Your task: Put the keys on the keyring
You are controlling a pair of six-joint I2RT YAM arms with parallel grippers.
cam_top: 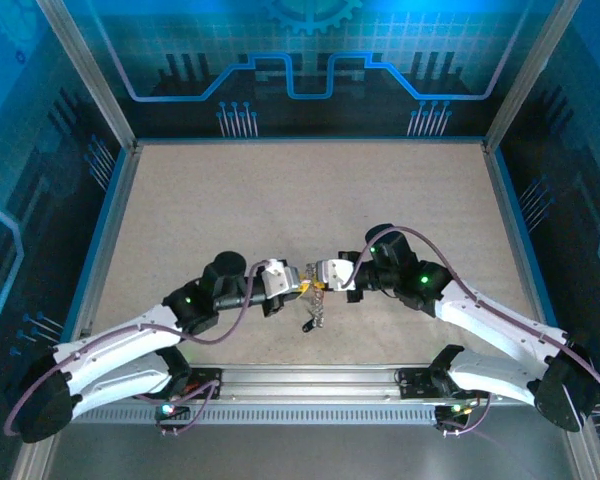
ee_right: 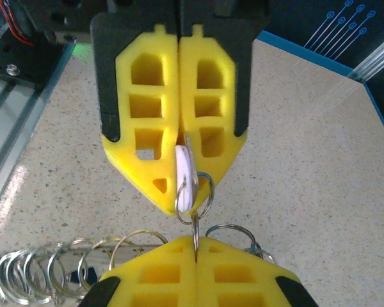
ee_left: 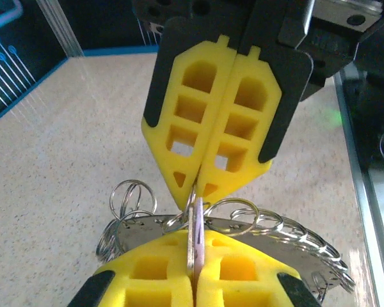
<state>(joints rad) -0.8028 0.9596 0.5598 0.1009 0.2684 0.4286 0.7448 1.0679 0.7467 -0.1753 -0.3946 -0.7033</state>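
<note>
My left gripper (cam_top: 300, 284) clamps a pale key (ee_right: 185, 173), my right gripper (cam_top: 318, 279) the keyring (cam_top: 317, 305). Open tabletop (cam_top: 280, 200) surrounds both, front edge nearest.

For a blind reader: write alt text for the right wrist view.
The left gripper, yellow jaws shut, pinches a pale-headed flat metal key against a small silver wire ring, gripped from below by the right gripper.

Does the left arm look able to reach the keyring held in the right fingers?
Likely yes: the key in the left fingers touches the keyring pinched by the right fingers, with nothing between them.
</note>
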